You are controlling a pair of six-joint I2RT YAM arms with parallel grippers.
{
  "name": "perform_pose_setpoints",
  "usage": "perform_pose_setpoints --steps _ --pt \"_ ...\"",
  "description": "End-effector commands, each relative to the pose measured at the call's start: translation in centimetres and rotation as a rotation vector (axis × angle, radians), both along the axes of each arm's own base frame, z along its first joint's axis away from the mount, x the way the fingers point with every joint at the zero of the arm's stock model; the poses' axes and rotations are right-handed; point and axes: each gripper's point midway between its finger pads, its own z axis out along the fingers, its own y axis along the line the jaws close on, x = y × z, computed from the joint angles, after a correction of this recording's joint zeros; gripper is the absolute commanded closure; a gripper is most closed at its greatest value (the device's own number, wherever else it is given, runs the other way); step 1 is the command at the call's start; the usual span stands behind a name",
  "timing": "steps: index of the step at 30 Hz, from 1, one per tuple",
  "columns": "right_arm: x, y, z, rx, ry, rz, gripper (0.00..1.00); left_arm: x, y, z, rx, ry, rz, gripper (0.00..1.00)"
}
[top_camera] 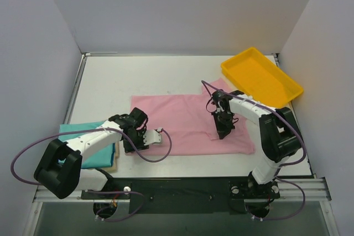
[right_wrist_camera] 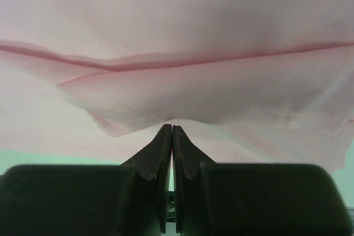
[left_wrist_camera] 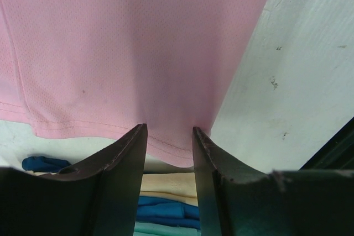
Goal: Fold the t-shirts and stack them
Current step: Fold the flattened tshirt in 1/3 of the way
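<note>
The left arm (top_camera: pixel 91 139) is stretched low from its base toward the middle of the table (top_camera: pixel 138 75), and the left gripper (left_wrist_camera: pixel 168 139) is brought to the left edge of the pink t-shirt (top_camera: pixel 182 120). Its fingers (left_wrist_camera: pixel 124 164) are held apart, and the shirt's stitched hem is seen in the gap between them, not pinched. The right arm (top_camera: pixel 251 109) is bent over at the elbow, and the right gripper (top_camera: pixel 223 132) is pointed down onto the right part of the same shirt. Its jaws are pressed together at a raised fold of the cloth; whether any cloth is caught between them cannot be told. A yellow tray (top_camera: pixel 260 75) is set at the far right corner of the table, just beside the shirt's upper right sleeve. A folded teal t-shirt (top_camera: pixel 74 134) is laid on a blue one, with a cream one beneath (top_camera: pixel 114 163), at the near left, partly covered by the left arm. The pink t-shirt is spread flat and sideways across the middle of the table, with creases and a doubled-over ridge near the right gripper.
</note>
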Motion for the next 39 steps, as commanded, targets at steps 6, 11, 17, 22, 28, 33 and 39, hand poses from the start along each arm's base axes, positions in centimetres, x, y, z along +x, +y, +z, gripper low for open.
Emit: perform_pose_setpoints --steps 6,11,17,22,28,33,39 --pt "-3.5 5.0 2.3 0.18 -0.003 0.28 1.0 0.8 -0.4 0.1 -0.024 -0.009 0.02 0.52" --pt "-2.1 6.0 1.3 0.11 -0.009 0.344 1.0 0.9 -0.4 0.1 -0.021 -0.008 0.017 0.52" --pt "-0.5 3.9 -0.1 -0.063 0.016 0.347 1.0 0.6 -0.2 0.0 -0.014 -0.006 0.016 0.52" --pt "2.3 2.0 0.8 -0.222 -0.056 0.372 1.0 0.7 -0.2 0.0 -0.017 -0.008 0.019 0.52" --pt "6.4 2.2 1.9 -0.298 -0.127 0.442 1.0 0.7 -0.1 0.1 -0.014 -0.009 0.02 0.52" --pt "9.4 1.3 2.0 -0.345 -0.14 0.465 1.0 0.7 0.0 -0.1 -0.011 -0.008 0.017 0.52" --pt "14.3 2.0 3.4 -0.363 -0.228 0.444 1.0 0.8 0.0 0.0 -0.01 -0.01 0.014 0.52"
